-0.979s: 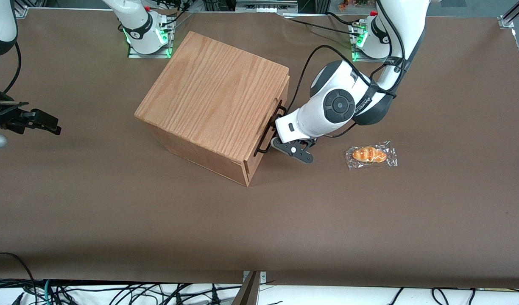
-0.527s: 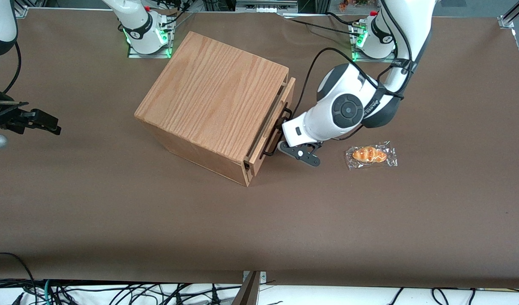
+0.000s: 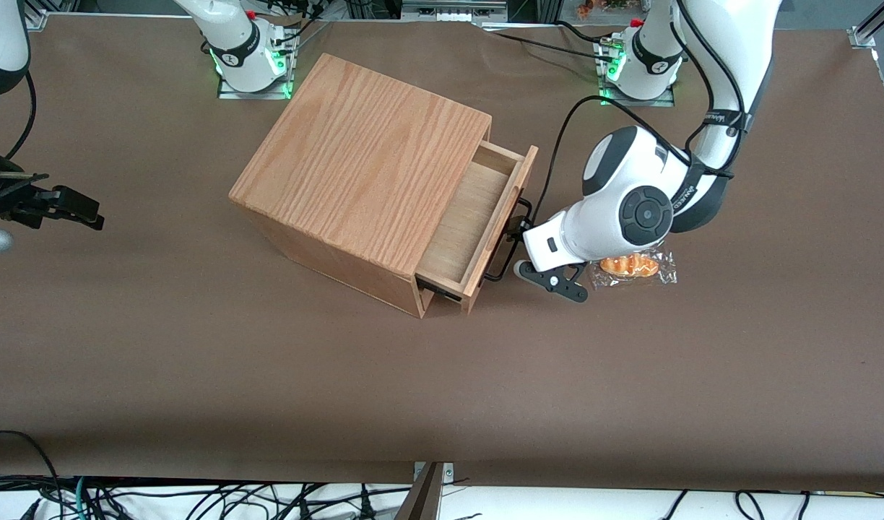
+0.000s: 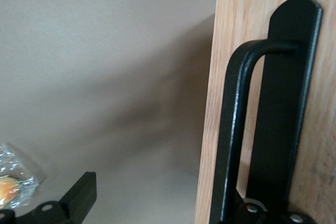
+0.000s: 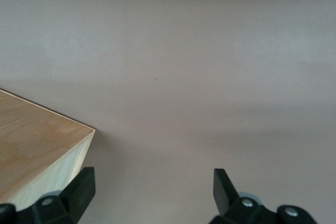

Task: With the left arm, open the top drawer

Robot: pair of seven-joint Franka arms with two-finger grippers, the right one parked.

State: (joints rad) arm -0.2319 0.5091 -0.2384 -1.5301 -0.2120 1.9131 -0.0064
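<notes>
Oak-grain box (image 3: 362, 159) sat mid-table with the top drawer (image 3: 478, 217) drawn partly out toward the working arm's end. The gripper (image 3: 520, 245) stood spread wide, one finger hooked inside the black handle (image 4: 239, 129), clamping nothing. A skewed pull could slip that finger free.

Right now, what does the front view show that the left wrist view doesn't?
Only the front view shows the oak cabinet, the top drawer pulled partly out with its bare plank floor, and the whole left arm.

Only the left wrist view shows the handle's black mounting plate on the drawer front close up.

Both show the handle, the gripper at it, the wrapped pastry and the brown table.
</notes>
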